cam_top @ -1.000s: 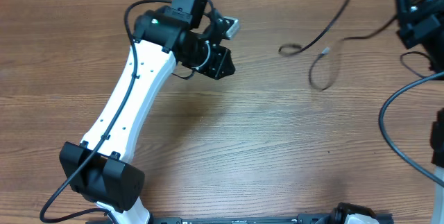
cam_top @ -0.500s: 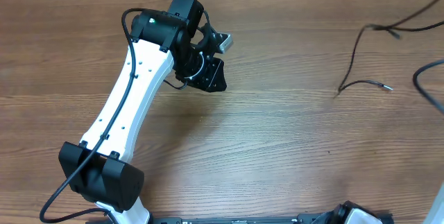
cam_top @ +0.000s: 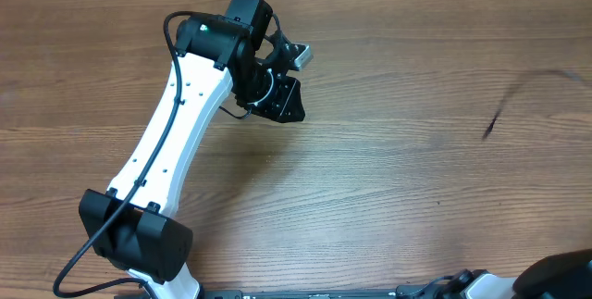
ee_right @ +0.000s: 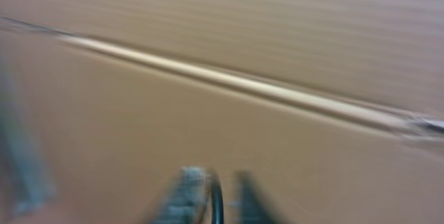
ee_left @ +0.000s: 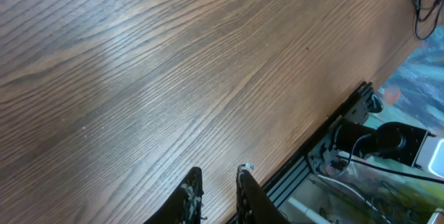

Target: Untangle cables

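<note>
White left arm point(cam_top: 176, 132) with black joints, a thin black cable along it — black gripper point(cam_top: 277, 95).

obstacle: left arm point(cam_top: 176, 142) over table point(cam_top: 388, 197) left | centre, right: open wood

A brown wooden table point(cam_top: 388, 179) with a plain grain fills the overhead view — beyond its edge, the left wrist view shows a black rail point(ee_left: 326, 137) and, seemingly, bluish clutter point(ee_left: 416, 78).
</note>
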Controlling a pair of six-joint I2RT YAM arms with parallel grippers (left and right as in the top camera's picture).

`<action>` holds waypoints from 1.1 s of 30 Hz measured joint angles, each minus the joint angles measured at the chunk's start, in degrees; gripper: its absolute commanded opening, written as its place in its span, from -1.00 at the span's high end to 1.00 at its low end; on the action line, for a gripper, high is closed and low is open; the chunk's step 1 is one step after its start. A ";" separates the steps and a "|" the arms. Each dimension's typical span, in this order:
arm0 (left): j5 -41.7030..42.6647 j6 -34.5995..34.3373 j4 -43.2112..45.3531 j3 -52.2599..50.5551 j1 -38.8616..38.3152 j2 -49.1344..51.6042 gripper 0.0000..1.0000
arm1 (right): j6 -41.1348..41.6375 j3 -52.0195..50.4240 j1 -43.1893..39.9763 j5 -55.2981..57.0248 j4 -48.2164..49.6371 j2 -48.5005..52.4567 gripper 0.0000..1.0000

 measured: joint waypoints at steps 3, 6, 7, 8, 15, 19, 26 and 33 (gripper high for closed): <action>0.33 -0.02 0.00 0.00 -1.03 0.00 0.64 | -0.44 0.00 -2.82 4.09 0.46 1.53 -0.99; 0.42 -0.02 0.48 0.00 -2.45 0.00 0.64 | -0.83 0.00 -2.71 4.72 -0.83 1.79 -1.00; 0.52 -0.02 0.85 0.00 -2.91 0.00 0.64 | -1.05 0.00 -2.25 4.31 -1.49 1.79 -1.00; 0.61 -0.02 1.11 0.00 -3.30 0.00 0.65 | -1.09 0.00 -1.57 3.65 -2.69 1.77 -1.00; 1.16 -0.09 1.57 0.00 -4.22 0.00 0.64 | 1.44 0.02 5.31 -3.23 -17.00 1.79 -0.99; 1.73 -0.20 1.64 0.00 -4.20 0.00 0.64 | 9.29 0.02 7.67 -7.78 -24.28 2.29 -1.00; 3.39 -0.70 0.94 0.00 -4.22 0.00 0.63 | 30.67 0.17 8.39 -12.79 -39.41 7.93 -1.00; 6.19 -2.43 0.68 0.00 -4.85 0.00 0.62 | 47.23 0.15 11.96 -15.89 -44.94 15.63 -1.00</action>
